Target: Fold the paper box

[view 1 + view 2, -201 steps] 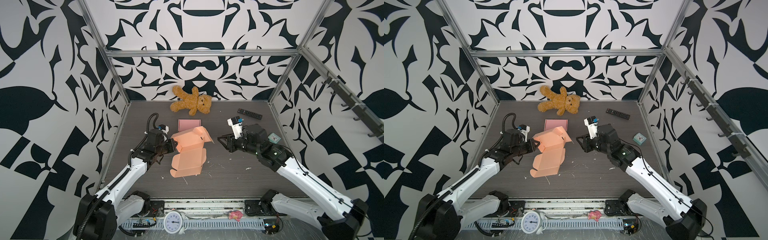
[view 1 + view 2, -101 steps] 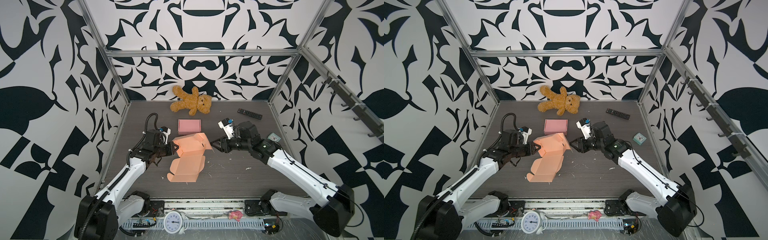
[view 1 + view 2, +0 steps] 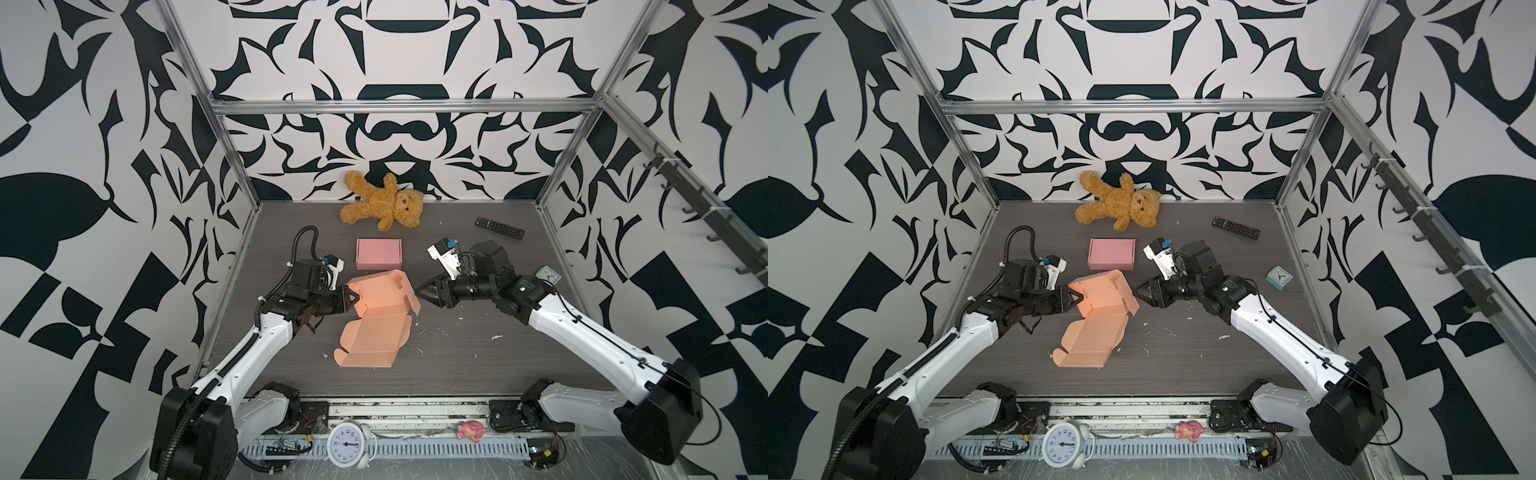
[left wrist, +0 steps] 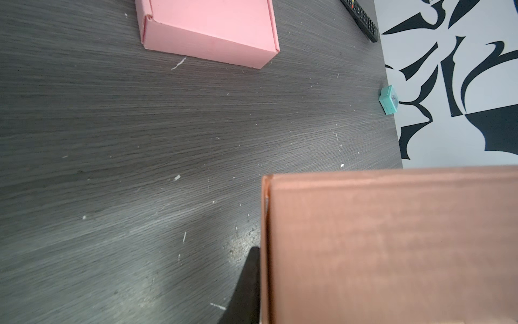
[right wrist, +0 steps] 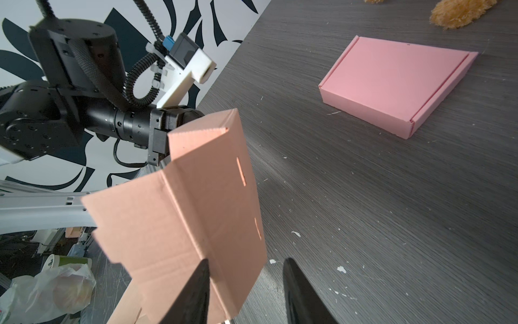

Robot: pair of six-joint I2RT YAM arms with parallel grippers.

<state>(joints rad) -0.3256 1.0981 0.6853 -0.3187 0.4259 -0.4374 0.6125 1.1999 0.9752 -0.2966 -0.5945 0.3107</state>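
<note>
The orange paper box (image 3: 374, 320) (image 3: 1100, 307) is half unfolded. Its lower panels lie on the table and its upper part is raised, with a flap sticking out to the right. My left gripper (image 3: 353, 297) (image 3: 1077, 297) is shut on the raised part's left wall. In the left wrist view that wall (image 4: 392, 246) hides one finger, and the other finger (image 4: 249, 280) lies flat against it. My right gripper (image 3: 422, 291) (image 3: 1139, 293) (image 5: 246, 266) is open at the right flap (image 5: 196, 196). The flap's lower corner reaches in between the two fingers and is not pinched.
A closed pink box (image 3: 378, 253) (image 5: 392, 84) lies just behind the orange one. A teddy bear (image 3: 382, 205) and a remote (image 3: 498, 227) are at the back. A small teal clock (image 3: 548, 275) stands near the right wall. Paper scraps dot the table (image 3: 457, 353).
My right gripper has moved left and down to the box's right flap, and its jaws have widened. My left gripper has kept its hold, and the box has shifted slightly toward the front.
</note>
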